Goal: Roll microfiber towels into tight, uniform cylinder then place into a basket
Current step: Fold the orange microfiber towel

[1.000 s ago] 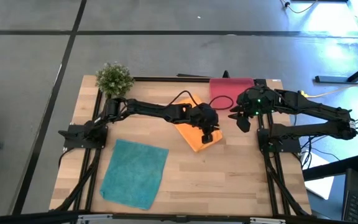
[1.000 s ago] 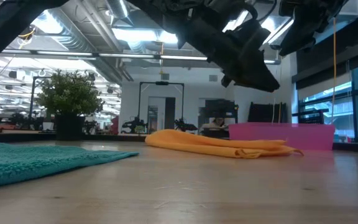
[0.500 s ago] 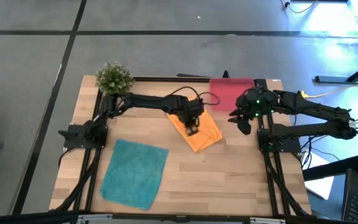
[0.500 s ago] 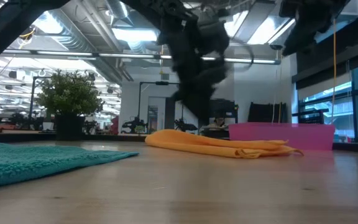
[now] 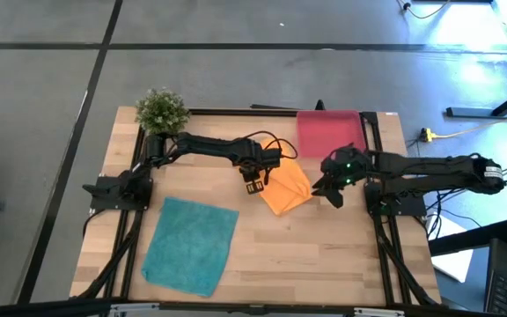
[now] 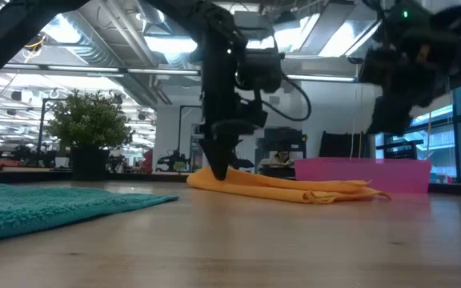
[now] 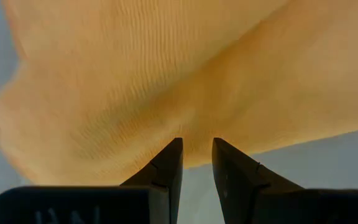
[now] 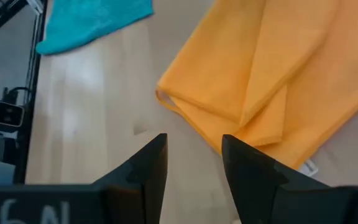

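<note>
Currently the orange towel (image 5: 286,187) lies folded and creased near the middle of the table (image 5: 324,255), just in front of the basket (image 5: 328,132), which stands at the table's far edge. The left gripper (image 5: 253,186) is at the towel's left edge, pointing down, its tips at the cloth in the low view (image 6: 218,170). In the left wrist view its fingers (image 7: 166,167) stand a narrow gap apart, tips at the hem of the orange fabric; nothing is clamped between them. The right gripper (image 5: 331,192) is held just beside the towel's right edge, above the table and clear of the cloth. In the right wrist view its fingers (image 8: 148,163) are apart with bare wood between them, the folded orange towel (image 8: 272,81) lying ahead. The teal towel (image 5: 190,244) lies flat at the table's front left, well apart from both grippers. A small green plant (image 5: 161,110) stands at the far left corner.
</note>
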`<action>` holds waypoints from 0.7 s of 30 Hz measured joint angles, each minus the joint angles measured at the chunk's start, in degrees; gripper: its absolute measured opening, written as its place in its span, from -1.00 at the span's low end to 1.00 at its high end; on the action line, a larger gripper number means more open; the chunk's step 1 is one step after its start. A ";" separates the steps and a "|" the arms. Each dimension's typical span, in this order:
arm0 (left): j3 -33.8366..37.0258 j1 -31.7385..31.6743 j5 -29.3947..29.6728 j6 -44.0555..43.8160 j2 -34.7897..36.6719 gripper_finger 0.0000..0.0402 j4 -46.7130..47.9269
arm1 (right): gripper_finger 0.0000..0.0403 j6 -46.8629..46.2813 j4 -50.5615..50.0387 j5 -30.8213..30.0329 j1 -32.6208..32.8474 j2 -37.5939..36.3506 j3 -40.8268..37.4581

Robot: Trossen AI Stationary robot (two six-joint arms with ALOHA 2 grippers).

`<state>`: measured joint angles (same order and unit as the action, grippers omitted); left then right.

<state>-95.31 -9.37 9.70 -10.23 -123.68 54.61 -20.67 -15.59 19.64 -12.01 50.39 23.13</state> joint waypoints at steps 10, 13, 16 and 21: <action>6.16 1.04 -5.95 -1.71 0.52 -0.62 -2.44 | -0.24 0.56 10.03 -1.93 -0.02 5.14 -8.19; 6.77 2.91 -9.44 -4.23 0.51 -0.62 -1.86 | -0.24 0.97 10.07 -3.44 -0.02 6.98 -8.72; 6.84 5.43 -12.69 -5.91 0.42 -0.62 -1.71 | -0.24 1.68 10.23 -4.32 -0.02 8.99 -8.83; 6.93 10.19 -14.33 -6.13 0.29 -0.62 -5.73 | -0.24 1.89 10.27 -9.59 -0.02 12.33 -8.83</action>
<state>-88.38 0.83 -4.63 -16.36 -123.39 48.88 -18.78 -5.32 10.05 -12.03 62.72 14.31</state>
